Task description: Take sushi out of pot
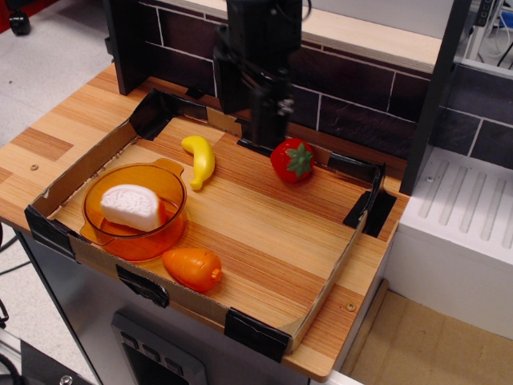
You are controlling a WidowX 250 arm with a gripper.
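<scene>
The sushi (131, 206), a white rounded lump with an orange layer underneath, lies inside the translucent orange pot (154, 244) at the front left of the cardboard tray. My black gripper (248, 128) hangs above the tray's back edge, between the banana and the strawberry, well behind and to the right of the pot. It is turned partly side-on and motion-blurred. Its jaws look apart and hold nothing.
A yellow banana (200, 160) lies behind the pot. A red strawberry (292, 160) sits at the back middle. An orange carrot (192, 269) lies in front of the pot. Low cardboard walls (321, 298) ring the tray. A dark brick wall stands behind, and a white rack (465, 208) at the right.
</scene>
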